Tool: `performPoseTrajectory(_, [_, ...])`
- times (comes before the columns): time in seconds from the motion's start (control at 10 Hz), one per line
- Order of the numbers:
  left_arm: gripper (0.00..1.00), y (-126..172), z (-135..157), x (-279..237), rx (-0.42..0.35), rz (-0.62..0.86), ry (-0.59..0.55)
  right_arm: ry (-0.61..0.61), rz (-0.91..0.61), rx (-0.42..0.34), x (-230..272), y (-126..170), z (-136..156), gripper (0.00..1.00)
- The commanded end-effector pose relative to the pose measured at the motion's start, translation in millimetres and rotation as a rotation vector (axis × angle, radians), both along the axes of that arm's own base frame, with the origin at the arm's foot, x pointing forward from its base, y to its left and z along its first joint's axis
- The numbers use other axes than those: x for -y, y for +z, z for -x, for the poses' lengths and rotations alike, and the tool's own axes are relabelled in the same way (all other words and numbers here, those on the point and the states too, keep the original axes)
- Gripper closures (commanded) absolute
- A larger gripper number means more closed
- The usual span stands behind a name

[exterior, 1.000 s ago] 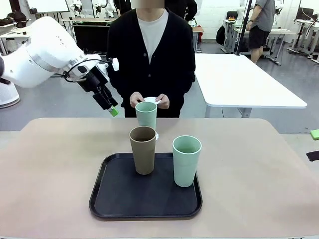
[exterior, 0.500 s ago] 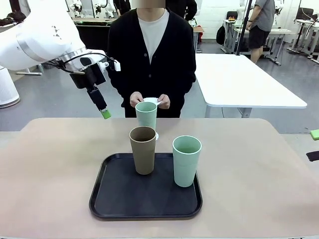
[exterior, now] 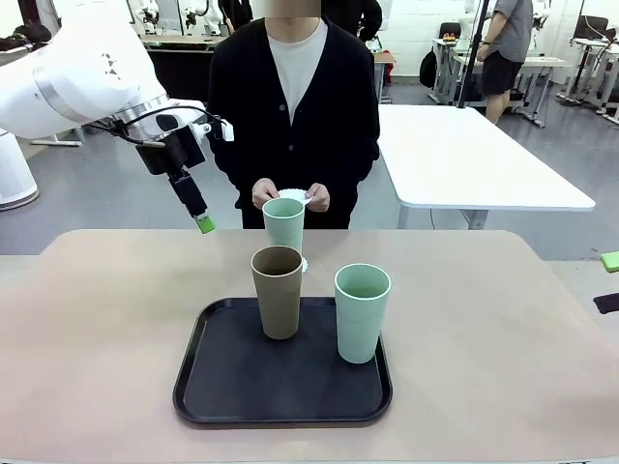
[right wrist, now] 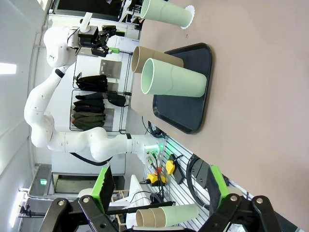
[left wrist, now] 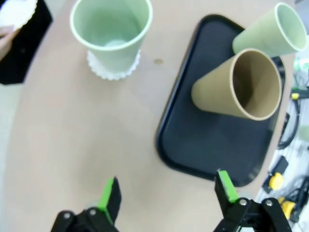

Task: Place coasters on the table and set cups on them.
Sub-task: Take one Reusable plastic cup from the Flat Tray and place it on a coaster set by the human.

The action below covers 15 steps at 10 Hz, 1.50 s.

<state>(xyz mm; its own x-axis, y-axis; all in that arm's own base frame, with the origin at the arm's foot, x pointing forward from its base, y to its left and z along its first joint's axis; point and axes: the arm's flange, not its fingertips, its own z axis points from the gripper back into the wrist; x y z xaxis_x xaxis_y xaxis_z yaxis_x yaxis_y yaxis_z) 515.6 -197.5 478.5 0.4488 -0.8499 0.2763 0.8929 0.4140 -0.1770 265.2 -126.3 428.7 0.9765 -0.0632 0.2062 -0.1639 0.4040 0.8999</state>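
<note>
One mint cup (exterior: 283, 224) stands on a white scalloped coaster (left wrist: 113, 70) on the beige table (exterior: 116, 319), just beyond the black tray (exterior: 280, 387). On the tray stand the brown cup (exterior: 278, 290) and a second mint cup (exterior: 362, 311). The person's hands hold more white coasters (exterior: 295, 196) behind the far cup. My left gripper (exterior: 202, 220) hangs open in the air, left of the far cup, above the table's far edge. It holds nothing (left wrist: 167, 191). My right gripper (right wrist: 160, 183) is open and empty, high at the table's right edge (exterior: 609, 280).
A white table (exterior: 464, 155) stands behind on the right. The person stands close to the table's far edge. Bare beige tabletop lies to the left and right of the tray.
The left arm has lifted and its wrist has turned, so the gripper now points more steeply down. The cups, the tray and the person's hands have stayed in place.
</note>
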Motion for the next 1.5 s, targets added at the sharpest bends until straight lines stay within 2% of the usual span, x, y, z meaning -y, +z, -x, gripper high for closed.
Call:
performPoseTrajectory(0.0, [0.00,0.9,0.4,0.0,0.001,0.000,0.000,-0.001,-0.011,0.006,0.1,-0.3,-0.3,0.00])
performPoseTrajectory(0.1, [0.00,16.2,5.9,-5.6,0.040,-0.077,0.223,-0.001,-0.011,0.006,0.1,-0.3,-0.3,0.00])
performPoseTrajectory(0.2, [0.00,26.7,25.2,-16.3,0.107,-0.165,0.411,-0.001,-0.011,0.006,0.1,-0.3,-0.3,0.00])
performPoseTrajectory(0.5, [0.00,39.9,69.4,-61.8,0.017,-0.148,0.710,-0.001,-0.011,0.006,0.1,-0.3,-0.3,0.00])
performPoseTrajectory(0.7, [0.00,27.2,89.5,-96.5,-0.078,-0.120,0.757,-0.001,-0.011,0.006,0.1,-0.3,-0.3,0.00])
performPoseTrajectory(1.0, [0.00,2.8,110.5,-142.5,-0.152,-0.111,0.784,-0.001,-0.011,0.006,0.1,-0.3,-0.3,0.00])
performPoseTrajectory(1.2, [0.00,-9.3,121.8,-146.7,-0.157,-0.156,0.761,-0.001,-0.011,0.006,0.1,-0.3,-0.3,0.00])
performPoseTrajectory(1.3, [0.00,-2.1,108.2,-145.4,-0.158,-0.129,0.798,-0.001,-0.011,0.006,0.1,-0.3,-0.3,0.00])
performPoseTrajectory(1.4, [0.00,-2.1,108.2,-145.4,-0.158,-0.129,0.798,-0.001,-0.011,0.006,0.1,-0.3,-0.3,0.00])
